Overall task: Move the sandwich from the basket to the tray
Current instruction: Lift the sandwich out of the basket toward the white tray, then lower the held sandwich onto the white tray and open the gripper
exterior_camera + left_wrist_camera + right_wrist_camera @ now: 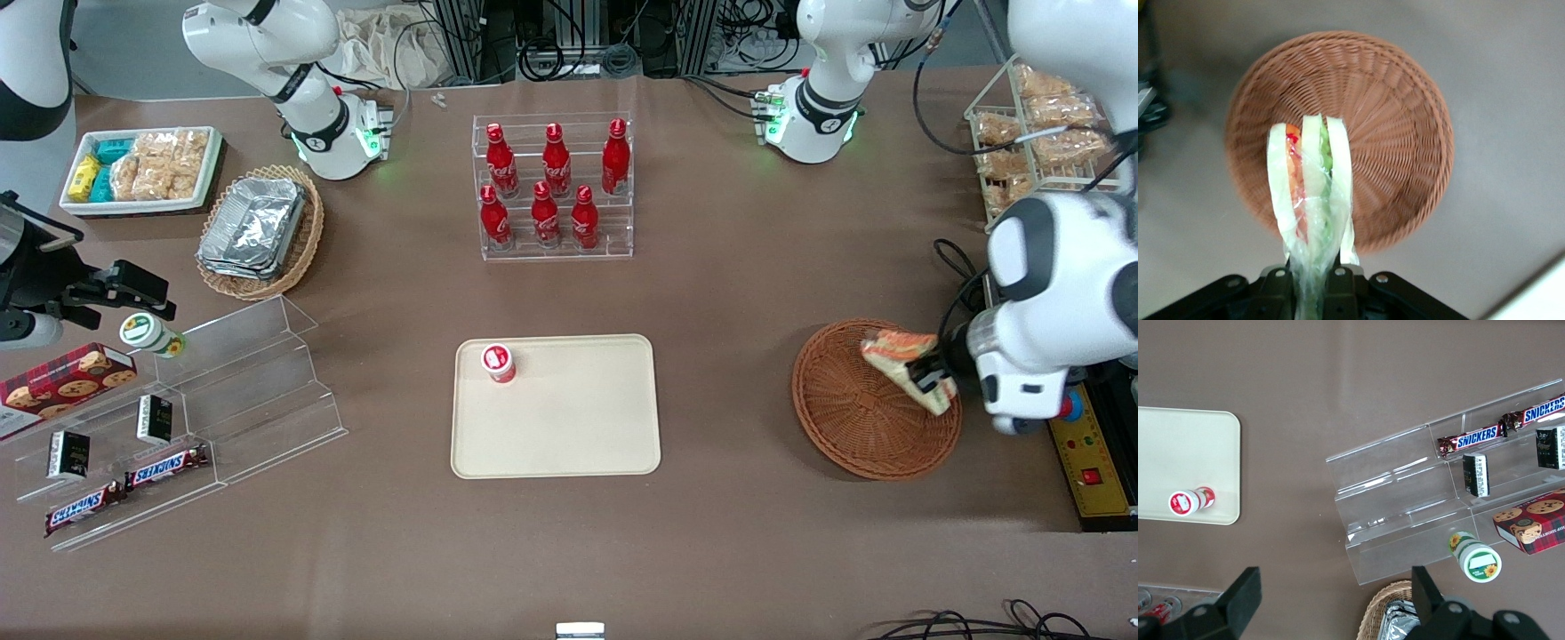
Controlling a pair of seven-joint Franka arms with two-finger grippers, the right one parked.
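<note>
The wrapped sandwich is a wedge of pale bread with orange-red and green filling. My left gripper is shut on its plastic wrap and holds it lifted above the round reddish-brown basket. Nothing else lies in the basket. The cream-beige tray lies mid-table, well away toward the parked arm's end from the basket. A small red-and-white cup stands on the tray near one corner.
An acrylic rack of red bottles stands farther from the front camera than the tray. A tan basket of foil containers, a white snack bin and a clear stepped shelf with snacks lie toward the parked arm's end. A wire rack of packaged snacks stands near the working arm.
</note>
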